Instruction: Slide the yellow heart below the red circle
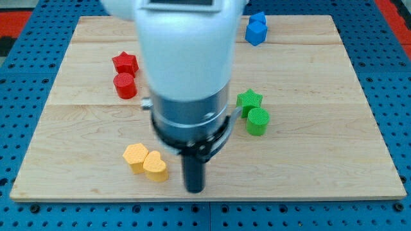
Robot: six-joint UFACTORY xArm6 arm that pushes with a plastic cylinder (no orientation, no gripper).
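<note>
Right up front, my tip (194, 190) sits just right of the yellow heart (155, 167); no jaws here, just 1 rod. Red circle (125, 85) lies up-left.

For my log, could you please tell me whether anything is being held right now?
Nothing is held: my tip stands just right of the yellow heart block.

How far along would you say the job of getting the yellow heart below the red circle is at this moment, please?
Done: nothing yet. The yellow heart sits near the view's bottom, touching the yellow hexagon, well away from the red circle, down and to the right. In hand: my tip stands just right of the heart, apart from it. Left: the whole slide up and leftward to under the circle.
</note>
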